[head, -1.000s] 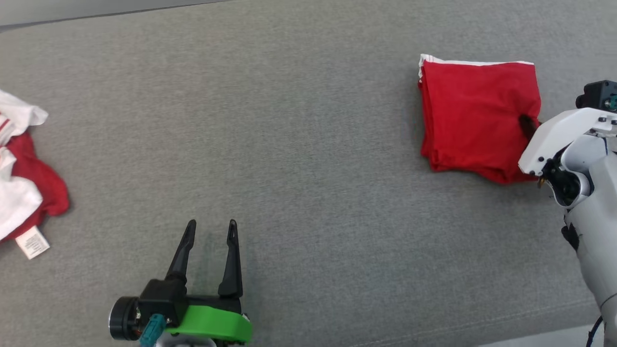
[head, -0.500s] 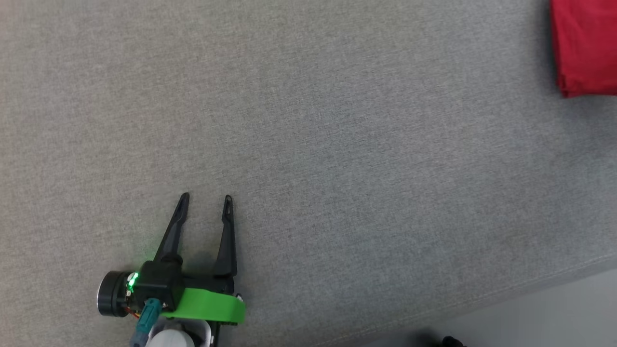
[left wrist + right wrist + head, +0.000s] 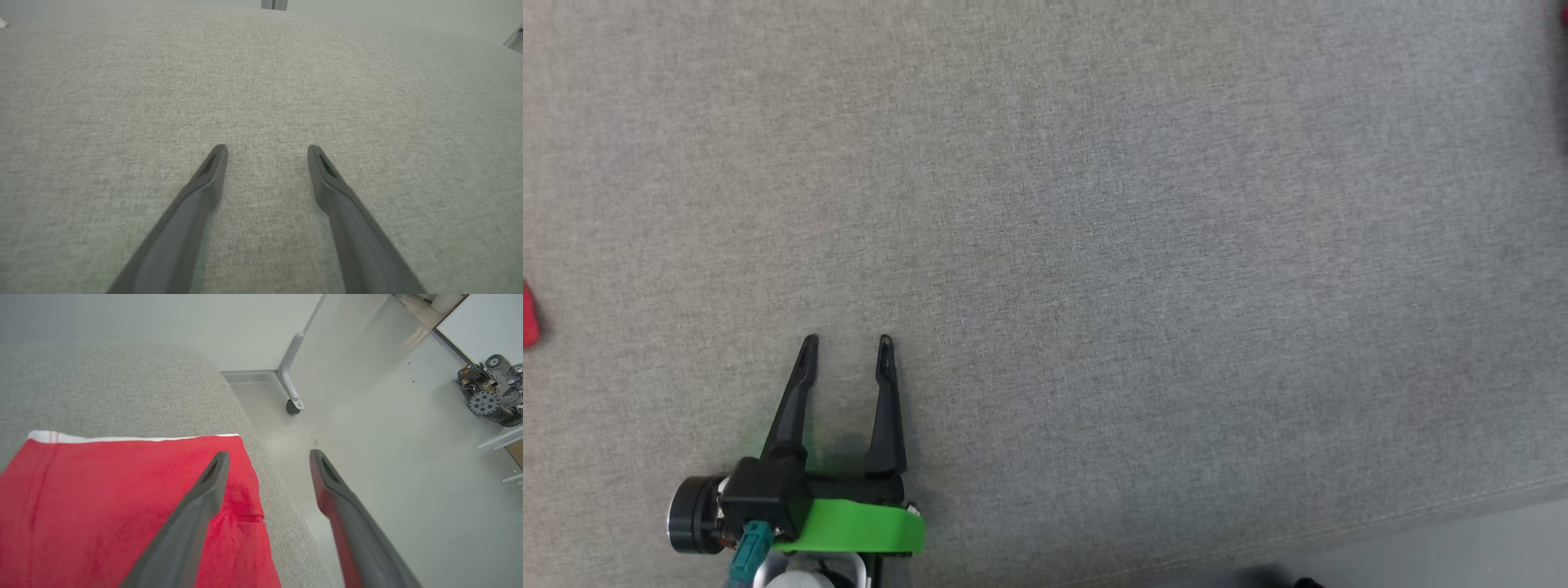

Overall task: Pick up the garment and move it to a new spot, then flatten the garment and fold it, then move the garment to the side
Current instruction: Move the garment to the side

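Observation:
The folded red garment (image 3: 122, 506), with a white band along its far edge, lies flat on the grey cushioned surface (image 3: 122, 384), close to that surface's edge. My right gripper (image 3: 269, 455) hovers open above the garment's corner. One finger is over the red cloth and the other over the floor, with nothing between them. In the head view my left gripper (image 3: 847, 343) stands open at the lower left, empty, low over bare grey fabric. The left wrist view has my left gripper (image 3: 267, 149) with its fingers spread over the same fabric.
A sliver of red cloth (image 3: 527, 314) pokes in at the head view's left edge. The surface's front seam (image 3: 1421, 510) runs along the lower right, with floor beyond. Past the edge stand a caster leg (image 3: 291, 375) and a small wheeled machine (image 3: 490, 390).
The head camera has swung, so the folded garment and the right arm slid out of its picture to the right. The left gripper stays open in about the same place.

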You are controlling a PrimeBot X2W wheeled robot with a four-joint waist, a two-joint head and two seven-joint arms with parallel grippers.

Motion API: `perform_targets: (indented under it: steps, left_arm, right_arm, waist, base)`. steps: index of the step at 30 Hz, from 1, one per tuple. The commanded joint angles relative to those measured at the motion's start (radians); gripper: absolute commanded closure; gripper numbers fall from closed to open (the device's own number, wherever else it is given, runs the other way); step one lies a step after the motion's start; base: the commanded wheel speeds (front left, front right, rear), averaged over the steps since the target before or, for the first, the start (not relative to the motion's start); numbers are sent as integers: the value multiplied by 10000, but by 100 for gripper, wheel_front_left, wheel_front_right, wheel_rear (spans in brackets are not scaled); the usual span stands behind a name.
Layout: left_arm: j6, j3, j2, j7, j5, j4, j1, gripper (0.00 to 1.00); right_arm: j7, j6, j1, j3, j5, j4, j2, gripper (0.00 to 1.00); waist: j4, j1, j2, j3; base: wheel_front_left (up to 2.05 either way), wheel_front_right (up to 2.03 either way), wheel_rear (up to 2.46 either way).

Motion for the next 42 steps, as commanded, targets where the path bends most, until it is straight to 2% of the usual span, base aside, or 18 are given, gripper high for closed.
perform_targets:
  steps: [1,6,12,17,20,29,34,38,42]
  left_arm:
    - [58,46,18,10,-94,53,152,0]
    - [53,43,7,9,-498,184,211,0]
    - [140,172,4,9,-993,298,427,0]
    - [86,655,4,9,-1025,405,955,0]
    - [58,949,3,9,-746,431,1260,0]
    - [-272,1287,2,9,-167,591,1785,0]
    - [-480,1417,5,9,-14,775,2016,0]
    - [-602,1511,5,9,-201,913,2348,0]
    - [-708,1493,5,9,-334,1004,2560,0]
  right_arm:
    - [-278,-15,-160,-24,-296,-3,142,0]
    - [-1246,-15,32,10,-553,-400,758,0]
    - [-1720,-16,1318,608,-184,-1843,1467,0]
    - [-1735,-16,3563,996,516,-4439,1970,0]
    - [-1731,-15,5275,846,766,-5926,2357,0]
    - [-1735,-15,9841,-29,291,-9557,4452,0]
    - [-1734,-16,11517,3,-48,-10572,5618,0]
    - [-1734,-15,12436,400,-286,-10809,6035,0]
    - [-1734,-15,12919,825,-302,-10909,6177,0]
  waist:
    - [-156,-1,-1,-529]
    - [-128,-1,-1,-1463]
    - [154,-1,-1,-2723]
    - [388,-1,-1,-3894]
    - [521,-1,-1,-4465]
    - [791,-1,-1,-5210]
    - [785,-1,-1,-5480]
    - [679,-1,-1,-5721]
    - [564,-1,-1,-5821]
  base:
    - [0,0,0]
    - [0,0,0]
    - [0,0,0]
    - [0,0,0]
    - [0,0,0]
    - [0,0,0]
    - [0,0,0]
    - [0,0,0]
    - [0,0,0]
